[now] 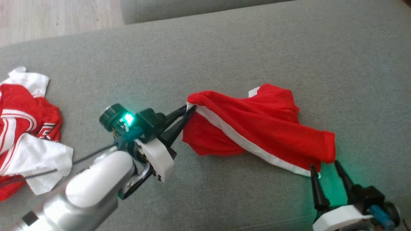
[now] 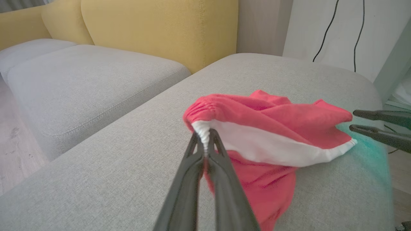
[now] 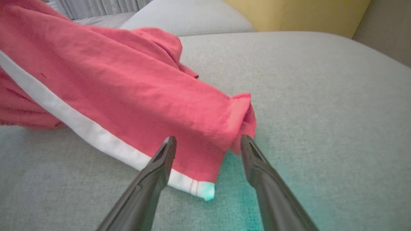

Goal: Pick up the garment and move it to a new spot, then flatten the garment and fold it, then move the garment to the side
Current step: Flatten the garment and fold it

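The garment (image 1: pixel 257 128) is a pair of red shorts with a white side stripe, lying stretched across the grey cushion (image 1: pixel 224 48). My left gripper (image 1: pixel 190 110) is shut on the elastic waistband at its left end; the left wrist view shows the fingertips pinching the white gathered edge of the garment (image 2: pixel 257 128). My right gripper (image 1: pixel 325 164) stands open at the hem on the right, its two fingers straddling the corner of the leg without closing. In the right wrist view the garment (image 3: pixel 128 89) hem hangs between the spread fingers of the right gripper (image 3: pixel 205 141).
A crumpled red and white jersey (image 1: pixel 25 128) lies at the left edge of the cushion. A second grey cushion (image 2: pixel 80 80) and yellow backrests (image 2: pixel 144 25) lie beyond. Wooden floor (image 1: pixel 48 16) shows at the far left.
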`<state>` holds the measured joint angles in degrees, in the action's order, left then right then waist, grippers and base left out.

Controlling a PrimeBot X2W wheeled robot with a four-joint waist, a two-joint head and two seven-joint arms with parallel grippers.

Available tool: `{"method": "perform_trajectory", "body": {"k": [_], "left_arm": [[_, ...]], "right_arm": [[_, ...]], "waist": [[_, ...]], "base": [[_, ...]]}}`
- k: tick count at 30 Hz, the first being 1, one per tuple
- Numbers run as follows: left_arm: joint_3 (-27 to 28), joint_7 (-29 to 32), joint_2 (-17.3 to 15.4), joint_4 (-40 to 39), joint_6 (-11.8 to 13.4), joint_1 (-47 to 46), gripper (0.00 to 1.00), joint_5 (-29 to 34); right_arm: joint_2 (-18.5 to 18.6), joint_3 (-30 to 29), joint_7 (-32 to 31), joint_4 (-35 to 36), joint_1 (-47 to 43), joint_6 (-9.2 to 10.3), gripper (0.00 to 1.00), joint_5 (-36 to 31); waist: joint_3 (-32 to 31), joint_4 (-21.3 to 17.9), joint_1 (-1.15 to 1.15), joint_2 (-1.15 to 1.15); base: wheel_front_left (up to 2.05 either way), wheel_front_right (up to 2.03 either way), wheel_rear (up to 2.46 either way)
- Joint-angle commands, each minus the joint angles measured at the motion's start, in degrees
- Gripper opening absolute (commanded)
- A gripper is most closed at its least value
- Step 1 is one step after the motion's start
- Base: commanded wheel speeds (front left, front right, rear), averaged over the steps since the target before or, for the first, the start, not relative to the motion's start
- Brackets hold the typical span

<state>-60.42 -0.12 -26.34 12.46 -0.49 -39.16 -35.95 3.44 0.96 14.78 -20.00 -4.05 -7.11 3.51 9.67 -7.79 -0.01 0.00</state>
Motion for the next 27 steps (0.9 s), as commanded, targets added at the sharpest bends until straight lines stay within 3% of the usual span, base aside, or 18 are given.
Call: {"method": "perform_trajectory", "body": {"k": [1, 6, 16, 18, 19, 21, 27], "left_arm": [[3.2, 0.4, -1.8, -2.1, 0.4, -3.8, 0.0, -0.3], [4.0, 1.0, -2.9, -2.9, 0.9, -4.9, 0.0, -0.5], [4.0, 1.6, -3.5, -3.1, 1.0, -5.5, 0.0, -0.8], [3.9, 1.6, -3.5, -3.0, 1.0, -5.5, 0.0, -0.9], [3.9, 1.5, -3.4, -3.0, 1.0, -5.5, 0.0, -0.9], [3.9, 1.4, -3.5, -2.9, 1.0, -5.5, 0.0, -1.0], [4.2, 0.8, -3.6, -3.1, 0.7, -5.2, 0.0, -2.0]], "right_arm": [[1.0, 1.9, 0.2, 0.0, 1.6, -0.37, 1.0, 0.4], [2.7, 6.8, 0.2, -2.5, 2.6, -0.37, 1.0, 2.6], [3.7, 9.2, 0.2, -5.3, 3.7, -0.37, 1.0, 4.0], [3.7, 9.4, 0.2, -5.3, 3.5, -0.37, 0.77, 4.1], [3.7, 9.6, 0.2, -5.3, 3.3, -0.37, 0.58, 4.3], [3.7, 9.9, 0.2, -5.2, 3.0, -0.37, 0.0, 4.6], [4.6, 10.9, 0.2, -2.0, 1.7, -0.37, 0.0, 5.0]], "waist": [[0.9, 0.6, 0.01, 0.0], [2.4, 0.9, 0.01, 0.0], [3.4, 1.1, 0.01, 0.0], [3.4, 1.2, 0.01, 0.0], [3.3, 1.2, 0.01, 0.0], [3.1, 1.1, 0.01, 0.0], [1.4, 1.0, 0.01, 0.0]], "base": [[0.0, 0.0, 0.0], [0.0, 0.0, 0.0], [0.0, 0.0, 0.0], [0.0, 0.0, 0.0], [0.0, 0.0, 0.0], [0.0, 0.0, 0.0], [0.0, 0.0, 0.0]]}}
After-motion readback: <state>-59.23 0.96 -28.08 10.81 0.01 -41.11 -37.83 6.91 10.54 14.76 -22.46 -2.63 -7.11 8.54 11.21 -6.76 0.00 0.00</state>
